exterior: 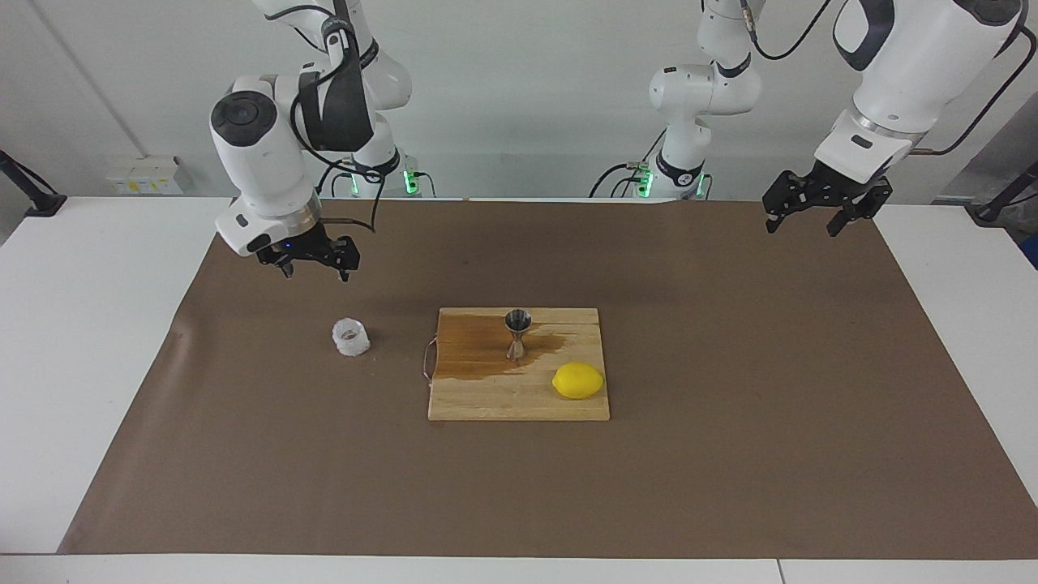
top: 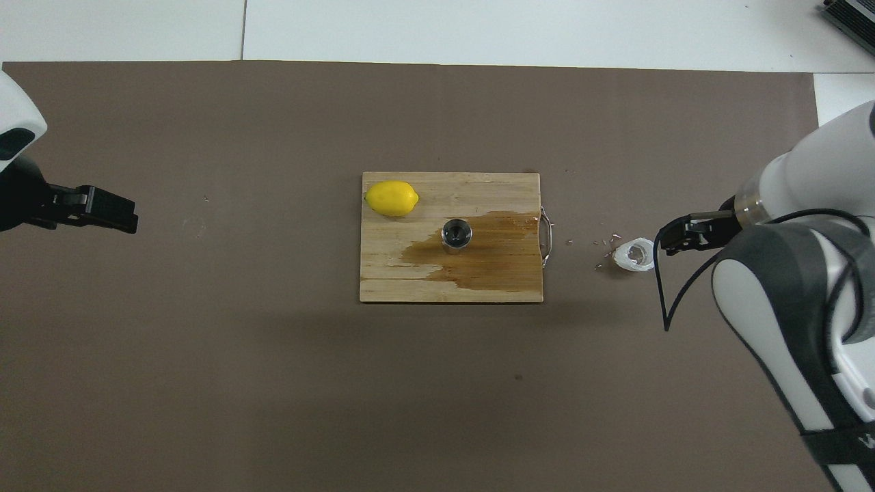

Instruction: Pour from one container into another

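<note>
The small clear glass cup [exterior: 351, 337] [top: 634, 255] stands on the brown mat, between the cutting board and the right arm's end of the table. The steel jigger [exterior: 517, 332] [top: 456, 234] stands upright on the wooden board, in a wet brown stain. My right gripper [exterior: 315, 270] [top: 673, 239] hangs open over the mat close beside the cup, pointing down and holding nothing. My left gripper [exterior: 803, 217] [top: 126, 215] waits open and empty, raised over the mat at the left arm's end.
The wooden cutting board [exterior: 519, 401] [top: 410, 283] lies mid-table, its metal handle toward the cup. A yellow lemon [exterior: 578, 380] [top: 391, 198] rests on it, farther from the robots than the jigger. Small water drops lie on the mat between cup and board.
</note>
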Robot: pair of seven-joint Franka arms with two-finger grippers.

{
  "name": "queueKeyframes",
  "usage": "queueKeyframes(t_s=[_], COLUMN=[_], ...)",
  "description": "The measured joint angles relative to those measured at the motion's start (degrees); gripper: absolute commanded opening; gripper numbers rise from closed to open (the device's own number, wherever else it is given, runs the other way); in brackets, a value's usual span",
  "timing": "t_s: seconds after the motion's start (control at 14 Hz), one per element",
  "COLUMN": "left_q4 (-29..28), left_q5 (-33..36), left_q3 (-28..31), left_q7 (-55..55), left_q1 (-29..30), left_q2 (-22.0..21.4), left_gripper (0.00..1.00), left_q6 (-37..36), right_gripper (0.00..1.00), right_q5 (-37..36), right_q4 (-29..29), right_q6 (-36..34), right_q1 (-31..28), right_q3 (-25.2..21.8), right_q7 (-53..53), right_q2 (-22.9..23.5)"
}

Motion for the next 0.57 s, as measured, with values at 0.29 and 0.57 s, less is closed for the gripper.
queueKeyframes(t_s=[0.29,0.57], left_q4=[0.0,0.0], left_q5=[0.0,0.0], left_q3=[0.0,0.0], left_q7=[0.0,0.0], left_q1=[0.0,0.0], left_q2=[0.0,0.0], left_gripper=[1.00,1.00], left_q6=[0.0,0.0], right_gripper=[1.00,1.00], right_q5=[3.4,3.6], right_q4=[14.9,15.5], right_q6=[-12.8,-13.0], right_q1=[-0.8,-0.7], right_q3=[-0.2,-0.1], right_q7=[3.1,3.1], right_q2=[-1.0,-0.9])
